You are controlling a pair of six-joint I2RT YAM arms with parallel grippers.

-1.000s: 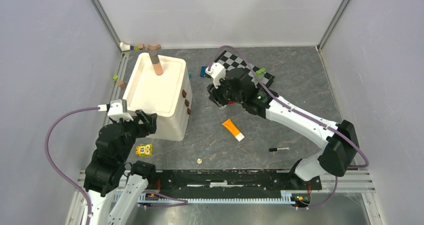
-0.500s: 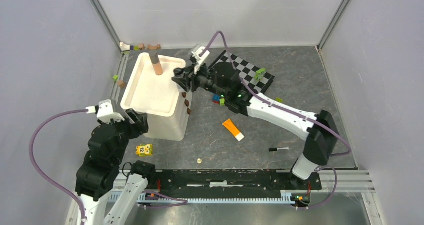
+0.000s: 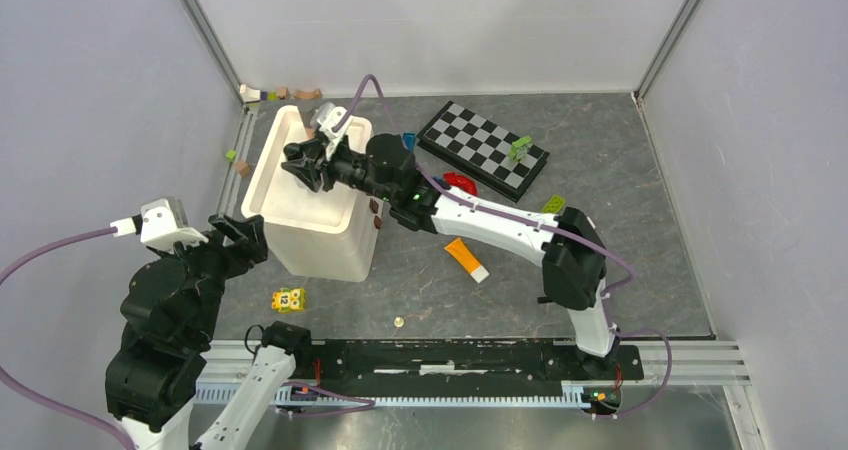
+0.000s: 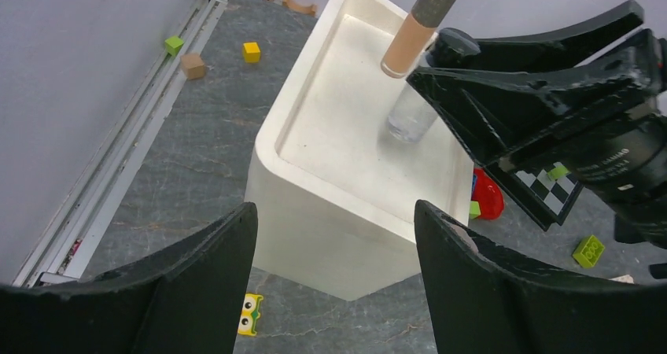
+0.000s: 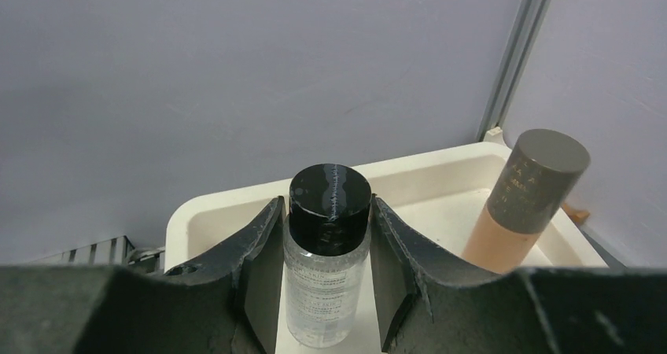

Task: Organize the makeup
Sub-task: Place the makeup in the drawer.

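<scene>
Swinging over from mid-worktop, the right tool (image 5: 326, 206) now clamps the clear bottle (image 5: 324, 291) low inside the white bin (image 3: 318, 242), beside the peach tube (image 5: 515, 224). The left tool (image 4: 334, 210) gapes empty nearby, and the orange tube (image 3: 466, 259) waits outside the bin.

Clear bottle (image 5: 326, 283) upright inside white bin (image 5: 224, 203)

My overhead view looks steeply down from above and behind the arm bases, far enough back to take in the whole table (image 3: 650, 190) up to the back wall. The left wrist camera looks obliquely down and forward through the left gripper (image 4: 334, 212) at the white bin (image 4: 315, 228), from its near side. The right wrist camera sits low and very close over that bin, facing the grey wall, with the clear bottle (image 5: 326, 275) at its centre. Both wrist views share this bottle and the peach tube (image 5: 503, 236); all three share the bin.
</scene>
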